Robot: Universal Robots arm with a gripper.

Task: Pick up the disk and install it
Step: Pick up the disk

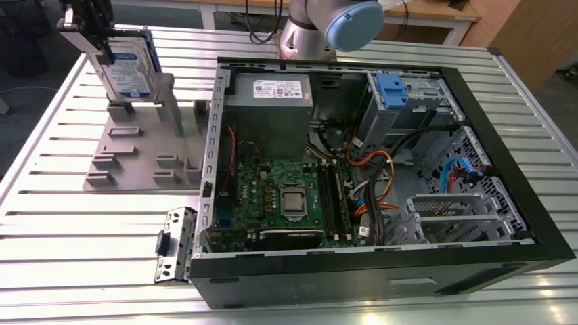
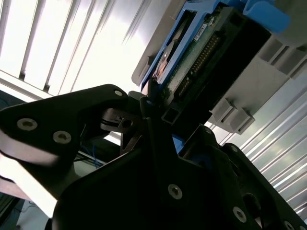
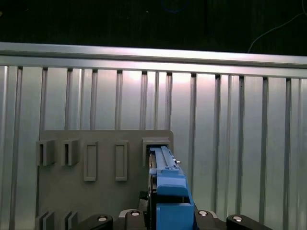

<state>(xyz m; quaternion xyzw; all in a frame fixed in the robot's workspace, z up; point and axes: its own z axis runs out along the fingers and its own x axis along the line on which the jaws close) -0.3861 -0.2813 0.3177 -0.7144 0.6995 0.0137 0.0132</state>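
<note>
The disk (image 1: pixel 126 68), a silver drive with a white-and-blue label in a blue carrier, stands on edge at the far left of the exterior view, over a slot of the grey holder plate (image 1: pixel 135 159). My gripper (image 1: pixel 91 30) comes down onto its top and is shut on it. In the second wrist view the black fingers (image 2: pixel 144 103) clamp the disk (image 2: pixel 192 62) at its connector end. The first wrist view looks down along the blue carrier (image 3: pixel 169 191) to the slot (image 3: pixel 156 143) below. I cannot tell whether the disk still sits in the slot.
An open black computer case (image 1: pixel 472 95) lies on the slatted metal table (image 1: pixel 72 271), with a grey power supply (image 1: pixel 271 95), a motherboard (image 1: pixel 280 196) and a drive bay with a blue latch (image 1: pixel 390 87). The arm's base (image 1: pixel 316 30) stands behind the case. A small bracket (image 1: pixel 176 244) lies beside it.
</note>
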